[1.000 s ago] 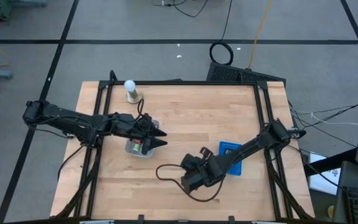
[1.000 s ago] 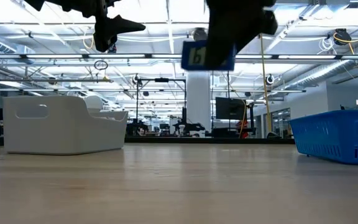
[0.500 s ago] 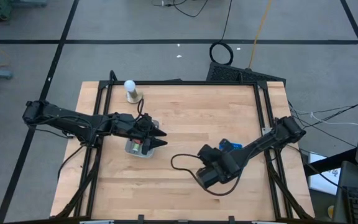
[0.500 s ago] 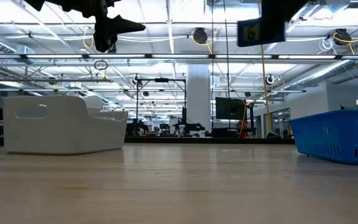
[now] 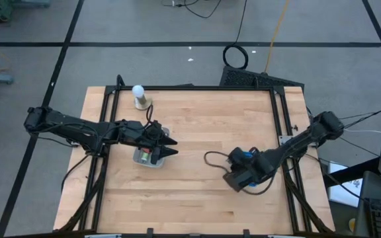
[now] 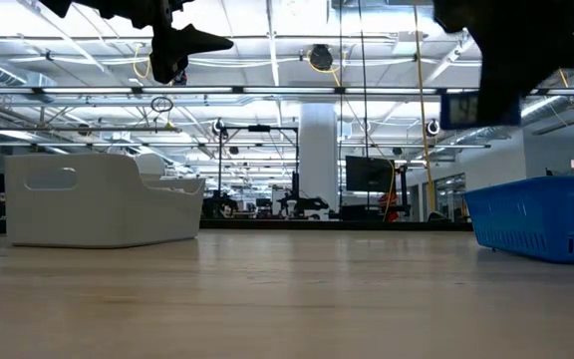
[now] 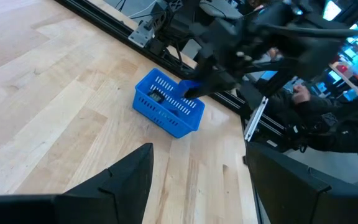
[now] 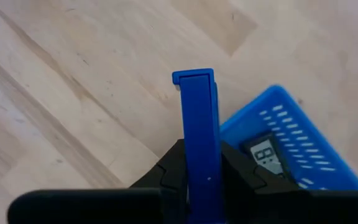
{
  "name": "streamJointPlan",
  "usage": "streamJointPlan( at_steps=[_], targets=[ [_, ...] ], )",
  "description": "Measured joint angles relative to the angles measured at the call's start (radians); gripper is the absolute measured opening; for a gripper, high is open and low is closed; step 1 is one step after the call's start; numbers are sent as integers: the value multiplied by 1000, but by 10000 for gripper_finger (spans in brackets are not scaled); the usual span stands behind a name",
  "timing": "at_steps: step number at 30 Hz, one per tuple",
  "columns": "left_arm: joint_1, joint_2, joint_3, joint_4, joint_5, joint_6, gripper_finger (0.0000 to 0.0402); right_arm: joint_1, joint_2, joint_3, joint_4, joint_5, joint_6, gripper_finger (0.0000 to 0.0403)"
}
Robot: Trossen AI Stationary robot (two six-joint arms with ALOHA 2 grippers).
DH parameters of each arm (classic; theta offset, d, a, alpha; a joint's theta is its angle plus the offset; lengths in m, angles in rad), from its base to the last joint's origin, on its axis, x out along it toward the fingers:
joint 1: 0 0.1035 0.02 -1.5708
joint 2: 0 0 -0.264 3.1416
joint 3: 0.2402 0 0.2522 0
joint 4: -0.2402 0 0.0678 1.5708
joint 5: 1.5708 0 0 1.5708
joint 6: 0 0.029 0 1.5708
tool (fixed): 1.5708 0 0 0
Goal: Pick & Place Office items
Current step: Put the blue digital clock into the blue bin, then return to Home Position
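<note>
My right gripper (image 8: 197,163) is shut on a blue blocky office item (image 8: 197,112) and hovers by the blue tray (image 8: 297,146) near the table's right edge. The low view shows that item (image 6: 478,108) well above the blue tray (image 6: 538,217). A small dark-and-white item (image 8: 263,152) lies inside this tray. My left gripper (image 5: 170,147) is open and waits above the grey tray (image 5: 145,158), which holds small red and green items. In the left wrist view my left gripper (image 7: 197,158) is empty. My right gripper pinches the blue item between its two fingers (image 8: 236,169), gripping the end nearest the wrist (image 8: 197,158). The rest of the bar sticks out past the fingertips. The fingers point down from above, and the item hangs lifted clear of table and tray.
A white ball on a brass base (image 5: 138,96) stands near the table's far left corner. Black frame rails (image 5: 280,119) run along the table's sides. Bare wood (image 5: 204,125) lies between the two trays. A cable loops from the right arm (image 5: 213,158).
My right gripper has carried the blue item from the table's middle near side toward the right edge, arriving over the blue tray. Its trailing cable loop moved with it. The left arm has kept still.
</note>
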Motion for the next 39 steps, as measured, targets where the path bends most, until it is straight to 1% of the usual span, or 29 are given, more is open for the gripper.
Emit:
streamJointPlan(
  at_steps=[4, 7, 10, 13, 16, 20, 25, 34, 39],
  targets=[
    [0, 0, 0, 0, 0, 0, 255, 0, -109, -204, 177, -51, 37, 49],
    [0, 0, 0, 0, 0, 0, 255, 0, -158, -331, 290, -88, 61, 50],
    [0, 0, 0, 0, 0, 0, 255, 0, -178, -419, 355, -113, 76, 50],
    [0, 0, 0, 0, 0, 0, 255, 0, -178, -468, 389, -129, 73, 50],
    [0, 0, 0, 0, 0, 0, 255, 0, -179, -484, 392, -128, 55, 54],
    [0, 0, 0, 0, 0, 0, 255, 0, -178, -488, 389, -105, 49, 72],
    [0, 0, 0, 0, 0, 0, 255, 0, -179, -488, 403, -104, 23, 95],
    [0, 0, 0, 0, 0, 0, 255, 0, -182, -488, 425, -106, -6, 119],
    [0, 0, 0, 0, 0, 0, 255, 0, -231, -488, 422, -84, -79, 133]
  ],
)
